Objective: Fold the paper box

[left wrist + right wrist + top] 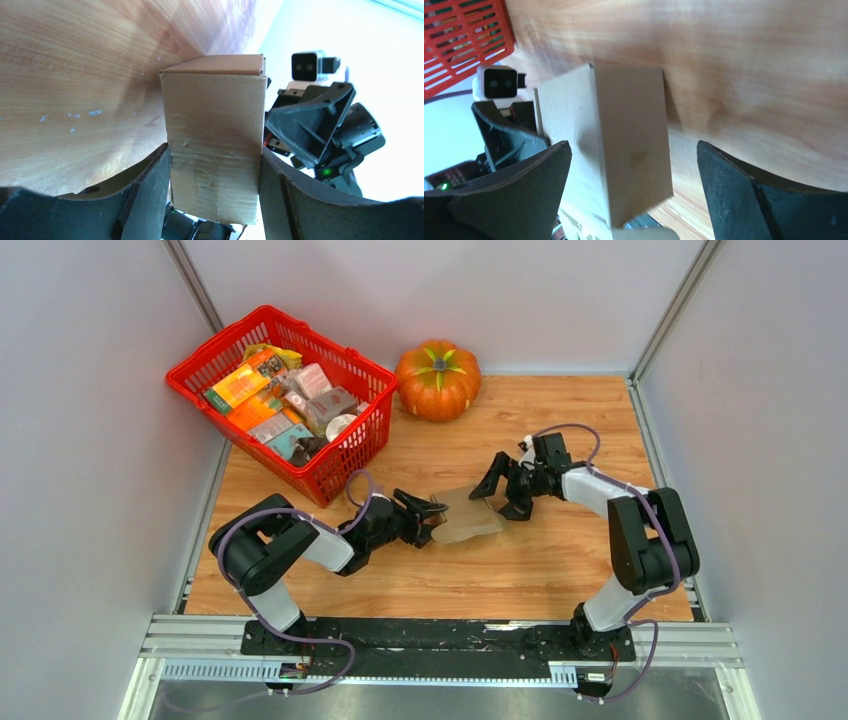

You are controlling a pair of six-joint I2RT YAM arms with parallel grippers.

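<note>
The paper box (467, 514) is plain brown cardboard, folded into a small rectangular box, in the middle of the table between the two arms. My left gripper (432, 515) is shut on its near end; in the left wrist view the box (214, 145) fills the gap between both fingers (150, 190). My right gripper (502, 491) is open at the box's far end. In the right wrist view the box (624, 145) stands between the wide-apart fingers (734, 190), touching neither.
A red basket (352, 452) with colourful packages stands at the back left. An orange pumpkin (437, 380) sits at the back centre. White walls close in the wooden table (560, 570) on three sides.
</note>
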